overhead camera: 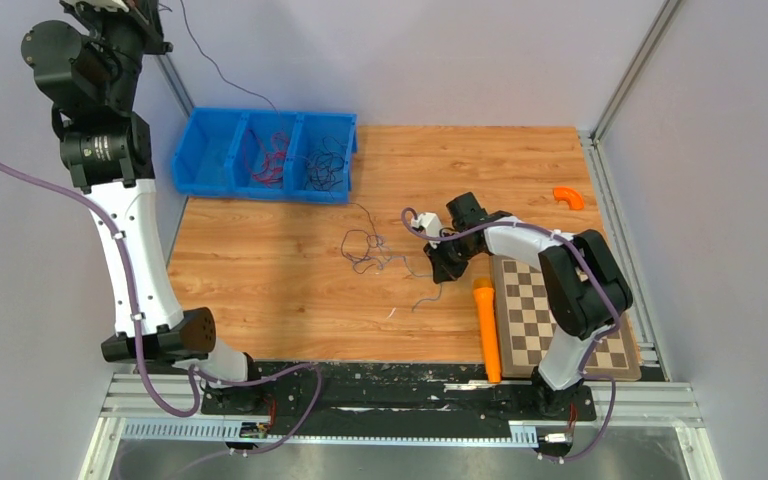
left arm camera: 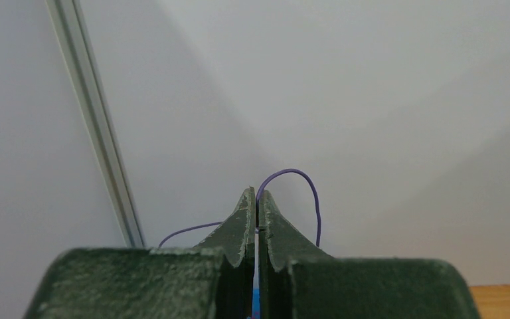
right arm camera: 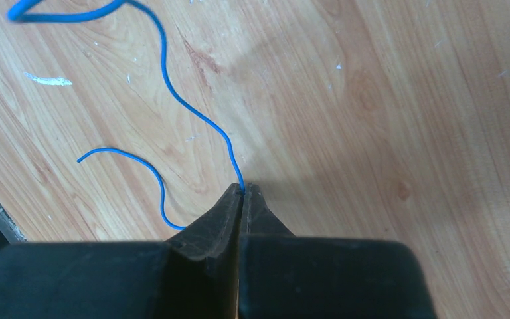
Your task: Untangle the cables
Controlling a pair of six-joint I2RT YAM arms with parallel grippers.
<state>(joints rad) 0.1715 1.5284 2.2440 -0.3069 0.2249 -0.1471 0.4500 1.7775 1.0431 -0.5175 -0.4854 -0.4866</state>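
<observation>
From my screen the wooden bench (overhead camera: pixel 260 290) carries a blue three-compartment bin (overhead camera: pixel 210 150) at its far left corner. A loose knot of thin cables (overhead camera: pixel 365 250) lies mid-bench. Near right sits a chessboard (overhead camera: pixel 520 320), with an orange stick (overhead camera: pixel 486 335) along its left edge. A curved orange piece (overhead camera: pixel 567 197) rests far right.

Both arms share 1 build. The left arm (overhead camera: pixel 135 250) has white link shells and black joint housings, plus a round black motor can with a pale label band. The right arm (overhead camera: pixel 580 285) uses the same white-and-black scheme. A thick purple hose (overhead camera: pixel 127 280) is tied along each arm and loops down at the black base plate (overhead camera: pixel 400 392). The left fingers (left arm camera: pixel 242 222) are dark green, rough-grained wedges tapering to thin tips. The right fingers (right arm camera: pixel 229 209) are black with the same wedge form, on a wide block body.
</observation>
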